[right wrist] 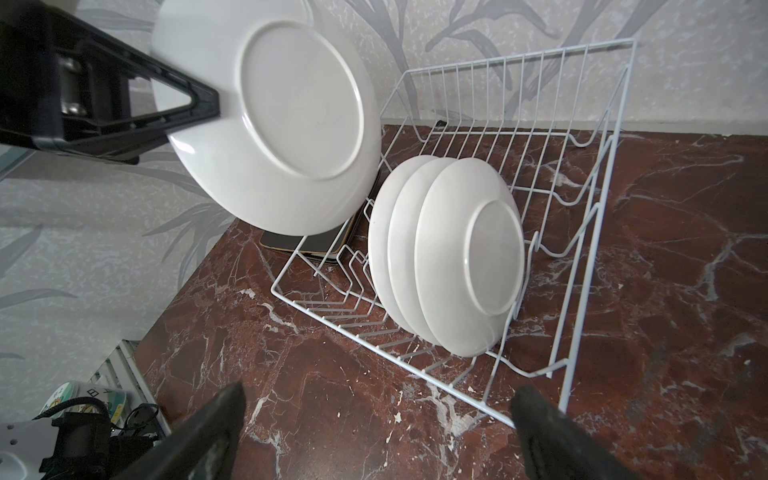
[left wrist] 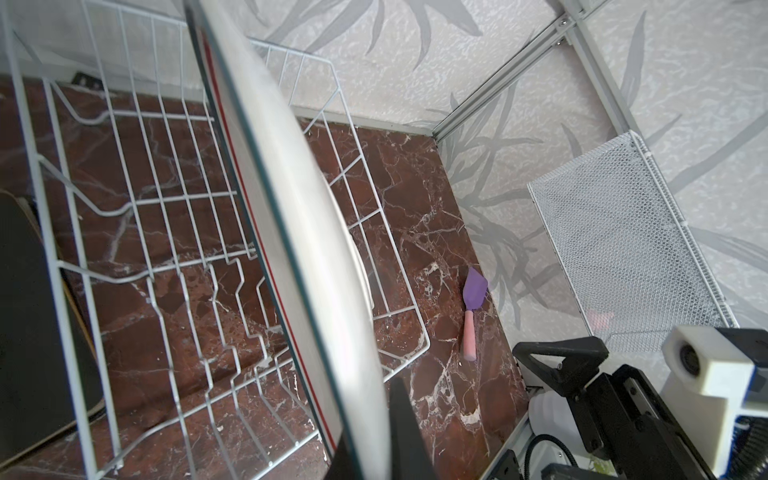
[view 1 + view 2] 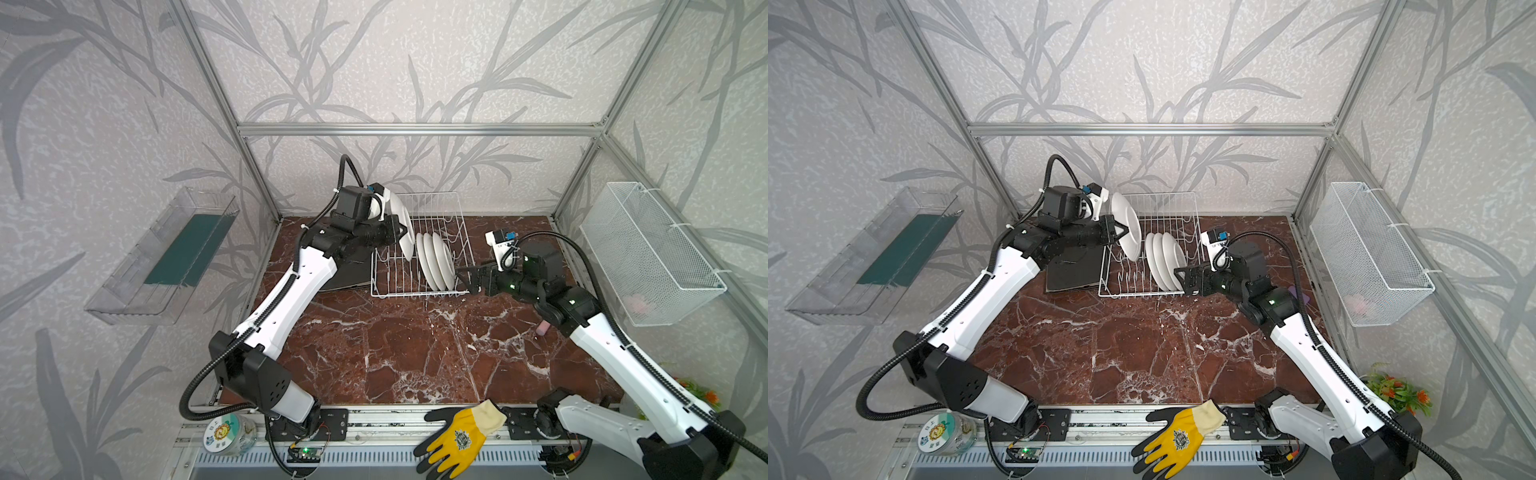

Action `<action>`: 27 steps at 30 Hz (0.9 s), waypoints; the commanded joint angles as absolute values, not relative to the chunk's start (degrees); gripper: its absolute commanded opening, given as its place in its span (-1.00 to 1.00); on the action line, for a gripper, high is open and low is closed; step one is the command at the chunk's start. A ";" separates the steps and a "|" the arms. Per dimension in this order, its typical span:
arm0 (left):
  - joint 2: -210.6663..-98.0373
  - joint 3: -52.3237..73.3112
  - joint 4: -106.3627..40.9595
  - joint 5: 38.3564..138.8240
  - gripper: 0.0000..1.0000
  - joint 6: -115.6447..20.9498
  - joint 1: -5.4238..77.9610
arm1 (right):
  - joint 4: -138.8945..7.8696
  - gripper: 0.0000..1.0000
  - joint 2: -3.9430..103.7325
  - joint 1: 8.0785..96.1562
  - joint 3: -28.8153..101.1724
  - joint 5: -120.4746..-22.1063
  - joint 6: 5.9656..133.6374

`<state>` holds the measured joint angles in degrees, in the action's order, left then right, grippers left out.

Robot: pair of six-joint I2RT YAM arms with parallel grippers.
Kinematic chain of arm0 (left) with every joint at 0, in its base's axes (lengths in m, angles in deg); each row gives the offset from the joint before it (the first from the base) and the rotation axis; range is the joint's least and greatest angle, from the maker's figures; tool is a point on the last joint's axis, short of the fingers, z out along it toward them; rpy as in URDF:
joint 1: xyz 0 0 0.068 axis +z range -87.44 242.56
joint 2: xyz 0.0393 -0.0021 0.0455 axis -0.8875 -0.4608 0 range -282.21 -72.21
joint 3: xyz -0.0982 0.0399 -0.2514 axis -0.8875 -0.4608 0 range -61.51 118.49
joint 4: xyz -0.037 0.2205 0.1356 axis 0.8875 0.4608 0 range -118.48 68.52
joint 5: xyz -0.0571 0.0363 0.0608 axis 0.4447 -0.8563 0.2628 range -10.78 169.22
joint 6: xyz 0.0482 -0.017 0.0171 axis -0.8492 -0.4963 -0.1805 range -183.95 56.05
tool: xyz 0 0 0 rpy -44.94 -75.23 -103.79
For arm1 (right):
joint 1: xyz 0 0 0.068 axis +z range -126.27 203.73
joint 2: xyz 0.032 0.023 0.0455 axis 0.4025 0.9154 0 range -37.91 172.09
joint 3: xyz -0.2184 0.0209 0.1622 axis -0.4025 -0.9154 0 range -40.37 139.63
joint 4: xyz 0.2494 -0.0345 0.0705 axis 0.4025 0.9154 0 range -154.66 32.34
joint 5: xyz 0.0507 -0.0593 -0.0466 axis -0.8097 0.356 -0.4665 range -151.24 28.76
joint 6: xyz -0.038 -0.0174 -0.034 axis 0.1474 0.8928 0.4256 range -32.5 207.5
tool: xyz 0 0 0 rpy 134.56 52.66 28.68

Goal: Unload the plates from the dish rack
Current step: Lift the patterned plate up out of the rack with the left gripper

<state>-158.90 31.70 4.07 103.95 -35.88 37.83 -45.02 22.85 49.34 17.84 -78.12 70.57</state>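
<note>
Plate (image 1: 266,124) tilts on edge, underside facing right gripper (image 1: 378,392).

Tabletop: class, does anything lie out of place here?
Yes. A purple spatula with a pink handle lies loose on the table, far right, and a yellow work glove sprawls over the front rail; neither is dishware.

The left end effector (image 2: 370,451) clamps a round white plate (image 2: 299,216) by its rim, with a black finger on either side. The plate is seen edge-on and tilted over the dish rack (image 2: 137,199), showing a dark rim and a thin red line. Whether it touches the wires cannot be told. A black rectangular board lies just outside the rack's side. A purple spatula (image 2: 473,299) with a pink handle lies on the marbled table (image 2: 436,208), near the edge below the white mesh basket (image 2: 623,241).
</note>
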 commanded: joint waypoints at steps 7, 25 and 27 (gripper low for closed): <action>-150.63 29.86 -0.04 98.91 -1.00 -56.06 36.21 | -44.62 0.98 22.29 49.66 20.21 -77.37 68.69; -139.29 12.01 -10.99 87.14 -1.00 -97.60 29.02 | -45.24 0.98 24.34 49.51 27.78 -79.60 60.50; -139.26 11.13 -11.24 84.87 -1.00 -100.82 28.33 | -44.53 0.98 25.20 49.46 29.13 -79.87 59.84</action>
<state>-141.18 11.70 -6.66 89.70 -89.73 29.24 -44.94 24.27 49.34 26.58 -78.78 61.70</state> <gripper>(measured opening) 0.075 0.991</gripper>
